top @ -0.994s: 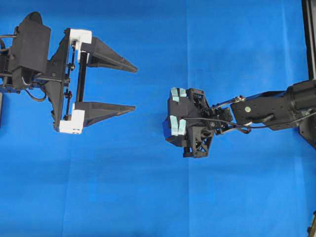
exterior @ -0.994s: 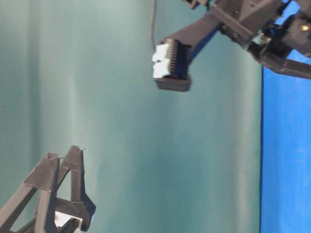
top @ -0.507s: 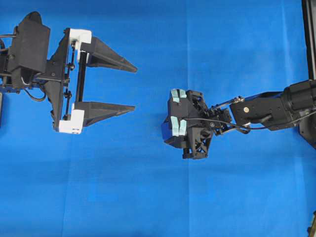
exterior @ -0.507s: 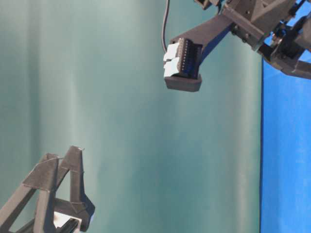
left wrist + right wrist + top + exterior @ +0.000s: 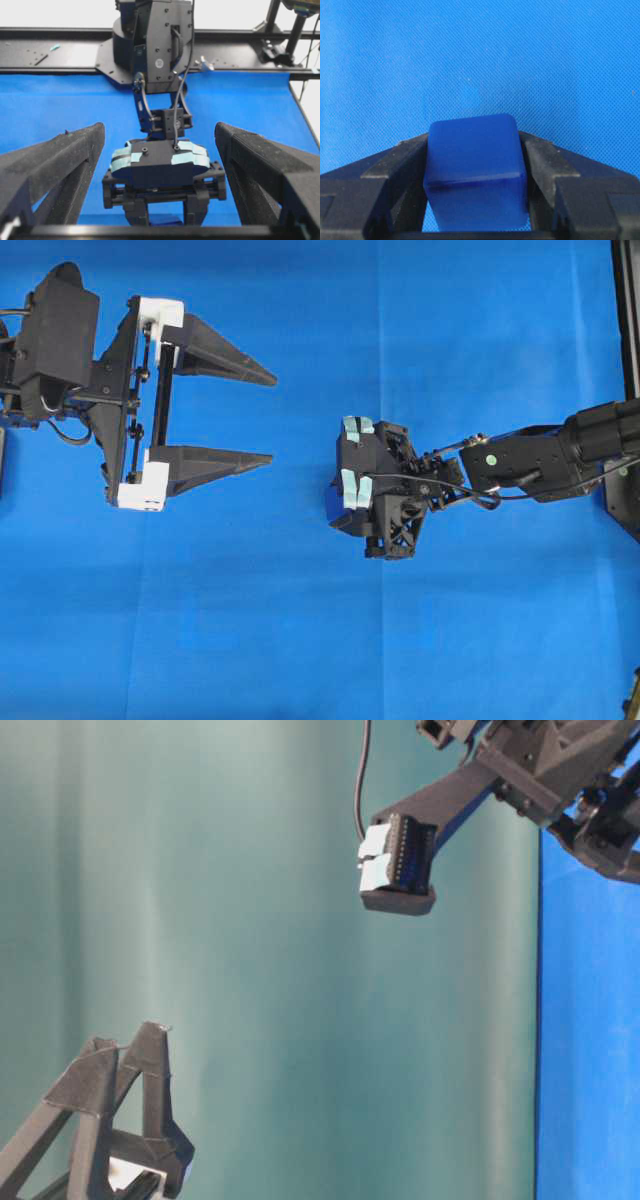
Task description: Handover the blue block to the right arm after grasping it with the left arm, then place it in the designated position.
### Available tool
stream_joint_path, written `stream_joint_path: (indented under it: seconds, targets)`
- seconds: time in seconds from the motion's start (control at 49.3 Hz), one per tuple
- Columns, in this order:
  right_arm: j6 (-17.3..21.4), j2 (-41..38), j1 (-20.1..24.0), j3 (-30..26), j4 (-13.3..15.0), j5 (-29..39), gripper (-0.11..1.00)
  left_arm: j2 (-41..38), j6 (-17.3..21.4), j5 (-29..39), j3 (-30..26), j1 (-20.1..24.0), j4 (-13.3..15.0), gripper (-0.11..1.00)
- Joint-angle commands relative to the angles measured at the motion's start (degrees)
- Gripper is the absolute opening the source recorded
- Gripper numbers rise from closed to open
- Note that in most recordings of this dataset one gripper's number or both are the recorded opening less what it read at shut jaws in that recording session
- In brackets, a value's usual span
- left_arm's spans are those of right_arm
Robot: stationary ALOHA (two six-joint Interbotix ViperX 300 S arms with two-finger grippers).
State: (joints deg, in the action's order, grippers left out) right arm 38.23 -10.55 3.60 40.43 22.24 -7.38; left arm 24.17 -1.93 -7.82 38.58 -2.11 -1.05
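Blue block [image 5: 475,170] sits clamped between the two black fingers [image 5: 395,170] of the right tool [image 5: 340,502], one finger pressed on each side face, top face showing toward the wrist cam. Nothing but blue cloth [image 5: 480,55] behind it, cloth covers the worktop. From overhead only a sliver of the block shows at the left edge of the right tool, under the pale teal pieces [image 5: 357,488]; tool points down at the cloth, whether the block touches the cloth can't tell. Right arm [image 5: 540,462] reaches in from the right edge, tool near the middle of the cloth. Left tool [image 5: 272,416] is well apart to the left, white brackets [image 5: 160,315], both wedge fingers spread wide with nothing between them, tips pointing toward the right tool. Left wrist cam looks straight at the right tool framed between its own two fingers. Table-level view shows a teal backdrop [image 5: 200,920] behind both tools.
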Motion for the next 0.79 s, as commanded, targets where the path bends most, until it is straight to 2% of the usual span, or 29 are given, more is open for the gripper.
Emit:
stream_joint_path:
  seconds: [0.0,0.162,0.304,0.345,0.527,0.771]
  targets:
    - [0.0,0.7,-0.2,-1.0,-0.2,-1.0,0.44,1.0,0.1,-0.3,-0.9,0.0,0.0,0.93]
    - [0.0,0.7,-0.2,-1.1,-1.4,-1.2,0.47,1.0,0.1,-0.3,-0.9,0.0,0.0,0.93]
    - [0.0,0.7,-0.2,-1.0,-2.1,-1.2,0.86,0.9,0.0,-0.3,-0.9,0.0,0.0,0.93]
    - [0.0,0.7,-0.2,-1.0,-2.3,-1.2,0.92,1.0,0.0,-0.3,-1.0,0.0,0.0,0.93]
    - [0.0,0.7,-0.3,-1.1,-2.4,-1.2,0.8,0.9,0.0,-0.3,-1.0,0.0,0.0,0.93]
    - [0.0,1.2,-0.2,-1.1,-2.4,-1.1,0.82,1.0,0.0,-0.3,-1.0,0.0,0.0,0.93]
